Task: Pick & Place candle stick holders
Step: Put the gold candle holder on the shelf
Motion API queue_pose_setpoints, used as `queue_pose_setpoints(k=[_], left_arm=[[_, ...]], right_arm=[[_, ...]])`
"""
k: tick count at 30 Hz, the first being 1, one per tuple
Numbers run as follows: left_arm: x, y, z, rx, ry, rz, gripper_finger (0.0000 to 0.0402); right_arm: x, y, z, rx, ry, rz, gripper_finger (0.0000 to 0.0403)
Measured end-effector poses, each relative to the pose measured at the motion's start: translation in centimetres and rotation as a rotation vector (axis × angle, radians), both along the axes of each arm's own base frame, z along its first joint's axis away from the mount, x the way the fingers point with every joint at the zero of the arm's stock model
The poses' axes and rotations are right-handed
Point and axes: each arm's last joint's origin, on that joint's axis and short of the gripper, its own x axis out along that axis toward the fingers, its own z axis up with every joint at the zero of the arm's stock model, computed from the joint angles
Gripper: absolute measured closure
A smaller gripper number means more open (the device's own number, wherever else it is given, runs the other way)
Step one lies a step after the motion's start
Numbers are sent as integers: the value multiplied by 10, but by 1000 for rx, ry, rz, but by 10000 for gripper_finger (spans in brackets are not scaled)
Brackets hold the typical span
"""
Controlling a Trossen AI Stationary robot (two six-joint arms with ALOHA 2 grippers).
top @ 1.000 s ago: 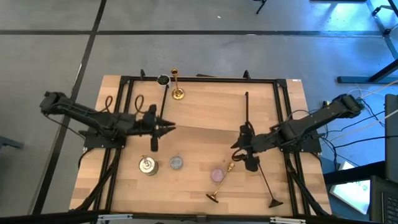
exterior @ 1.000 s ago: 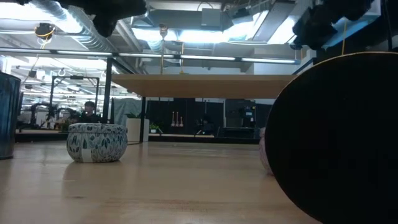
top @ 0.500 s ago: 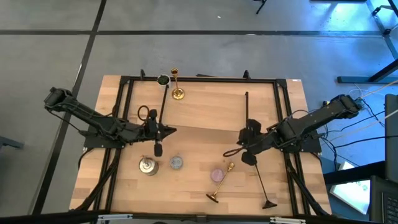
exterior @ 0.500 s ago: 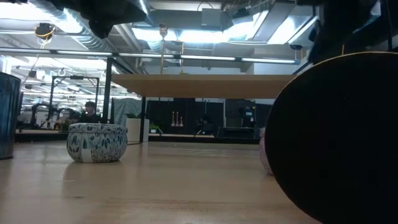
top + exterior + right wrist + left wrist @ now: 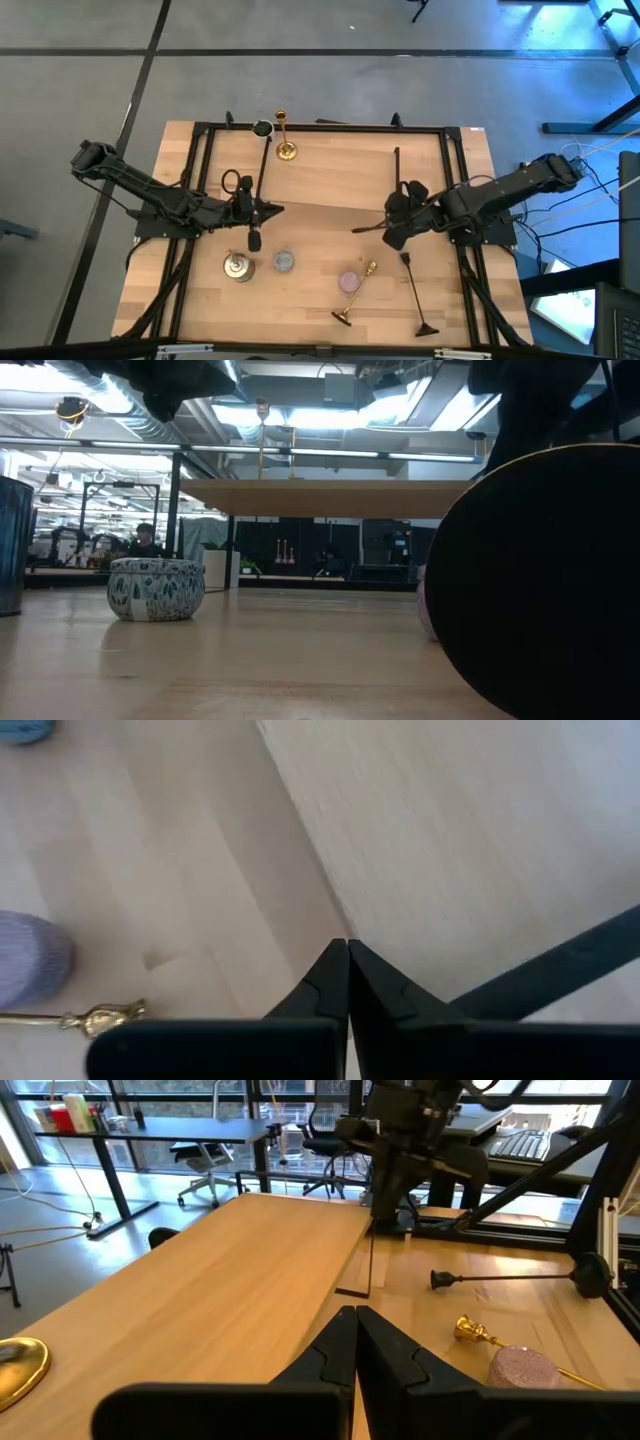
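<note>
My left gripper (image 5: 276,208) hangs over the left half of the counter (image 5: 320,180), its jaws pressed together on nothing. My right gripper (image 5: 391,212) hangs over the right half, its jaws also together and empty.

The candle stick holders are slim, two shiny gold and a third, lying at the right, black, each a thin stem with a round flared base and a small cup at the top. I count three. Working from the left, the first candle stick holder (image 5: 284,137) stands upright near the far edge of the counter, just beside a small white pot with a green plant in it. The second candle stick holder (image 5: 356,294) lies on its side near the front edge, right of centre, base toward the front and cup toward my right gripper. In my left wrist view its cup end (image 5: 472,1329) lies next to the pink candle.

Along the front, from the left: one squat silver tin (image 5: 238,267) with a patterned wall, one small round blue-grey candle (image 5: 285,262), one small round pink candle (image 5: 349,282) just beside the lying gold holder's stem. So two candles, one tin.

In the low view the lying gold holder's base (image 5: 545,580) fills the right side as a dark disc.
</note>
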Motion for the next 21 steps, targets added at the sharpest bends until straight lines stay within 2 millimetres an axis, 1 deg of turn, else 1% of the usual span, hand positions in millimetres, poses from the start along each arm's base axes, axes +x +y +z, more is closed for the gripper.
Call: queue_pose_setpoints(k=[6, 13, 17, 19, 21], left_arm=[[0, 0, 0, 2, 2, -1, 400], [0, 0, 0, 3, 3, 0, 399], [0, -1, 0, -2, 6, -29, 400], [0, -2, 0, -2, 8, -78, 399], [1, -4, 0, -5, 12, -145, 399]], right_arm=[[4, -7, -7, -17, 55, -42, 400], [6, -9, -7, -15, 44, -47, 400], [9, -1, -5, 32, 23, 41, 400], [12, 6, -1, 62, -9, 113, 400], [18, 17, 8, 88, -78, 210, 400]])
